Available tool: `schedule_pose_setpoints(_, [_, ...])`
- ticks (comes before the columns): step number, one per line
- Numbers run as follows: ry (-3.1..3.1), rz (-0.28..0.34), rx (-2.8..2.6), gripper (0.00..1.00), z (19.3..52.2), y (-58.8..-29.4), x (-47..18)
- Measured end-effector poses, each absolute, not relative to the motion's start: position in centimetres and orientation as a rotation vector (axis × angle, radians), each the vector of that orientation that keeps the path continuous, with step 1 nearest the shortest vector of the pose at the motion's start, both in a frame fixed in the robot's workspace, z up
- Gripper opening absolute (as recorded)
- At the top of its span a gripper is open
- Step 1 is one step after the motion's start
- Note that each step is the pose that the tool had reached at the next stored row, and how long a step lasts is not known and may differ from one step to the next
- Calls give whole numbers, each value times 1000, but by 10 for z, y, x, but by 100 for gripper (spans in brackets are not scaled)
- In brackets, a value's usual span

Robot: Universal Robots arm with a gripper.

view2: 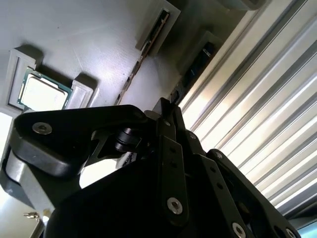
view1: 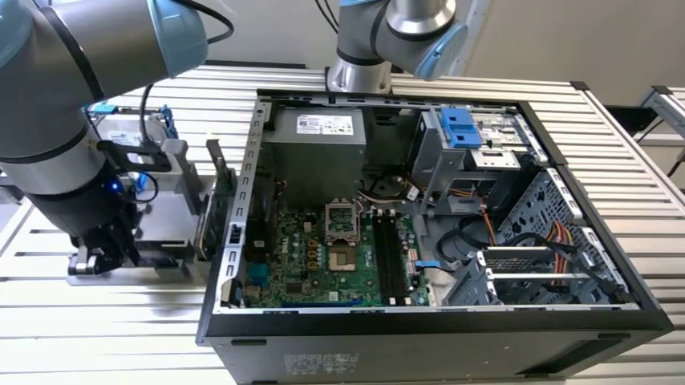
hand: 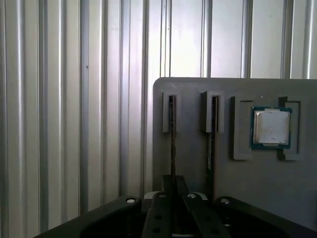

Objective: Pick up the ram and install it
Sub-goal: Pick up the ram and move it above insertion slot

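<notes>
A grey holder (hand: 257, 183) lies on the ribbed metal table and carries two thin dark sticks standing on edge in slots. The ram (hand: 172, 144) nearest the holder's edge runs straight into my gripper (hand: 173, 181), whose fingertips are pressed together on it. In the second wrist view the same ram (view2: 195, 64) leads down to the gripper (view2: 166, 106), beside the table's ribs. In the exterior view the gripper (view1: 91, 261) is low over the holder, on the exterior view's left of the open computer case (view1: 428, 321).
A second stick (hand: 214, 139) stands in the neighbouring slot, and a square silver processor chip (hand: 271, 127) lies in a pocket beyond it. The case's motherboard (view1: 321, 257) has long memory slots (view1: 391, 257). An upright expansion card (view1: 220, 200) stands between arm and case.
</notes>
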State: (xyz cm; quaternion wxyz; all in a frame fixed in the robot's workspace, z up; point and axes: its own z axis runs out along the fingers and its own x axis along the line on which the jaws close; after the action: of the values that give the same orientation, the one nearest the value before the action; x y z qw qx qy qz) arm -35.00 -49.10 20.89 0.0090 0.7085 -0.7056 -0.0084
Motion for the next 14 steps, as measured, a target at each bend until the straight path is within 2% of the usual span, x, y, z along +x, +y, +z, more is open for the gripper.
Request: schedule_pose_setpoints(14, [-2204,-26,2213,0,223,-491,-350])
